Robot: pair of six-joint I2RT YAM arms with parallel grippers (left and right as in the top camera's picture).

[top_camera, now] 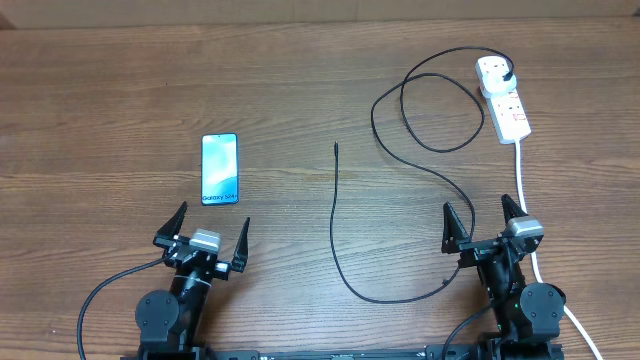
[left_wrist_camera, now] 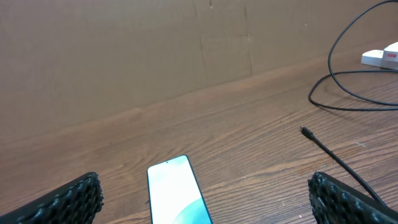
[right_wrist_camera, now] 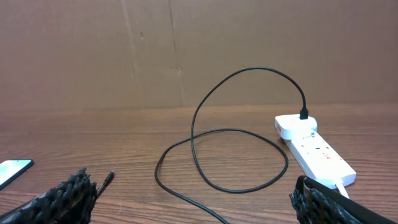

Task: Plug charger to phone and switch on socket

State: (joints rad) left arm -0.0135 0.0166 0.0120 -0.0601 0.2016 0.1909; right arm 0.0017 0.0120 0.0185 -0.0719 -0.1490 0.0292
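The phone (top_camera: pixel 220 169) lies flat on the wooden table at the left, screen up; it also shows in the left wrist view (left_wrist_camera: pixel 176 190). The charger cable (top_camera: pixel 337 225) runs in a long black curve from its connector tip (top_camera: pixel 336 146) at the centre, loops at the back right, and ends at its white plug head (top_camera: pixel 493 69) seated in the socket (top_camera: pixel 508 110). The cable tip (left_wrist_camera: pixel 306 132) and cable loop (right_wrist_camera: pixel 205 155) show in the wrist views, as does the socket (right_wrist_camera: pixel 317 149). My left gripper (top_camera: pixel 203 235) is open and empty just in front of the phone. My right gripper (top_camera: pixel 487 222) is open and empty near the cable.
The socket's thick white cord (top_camera: pixel 525 185) runs toward me past my right arm. A brown cardboard wall (right_wrist_camera: pixel 186 50) stands behind the table.
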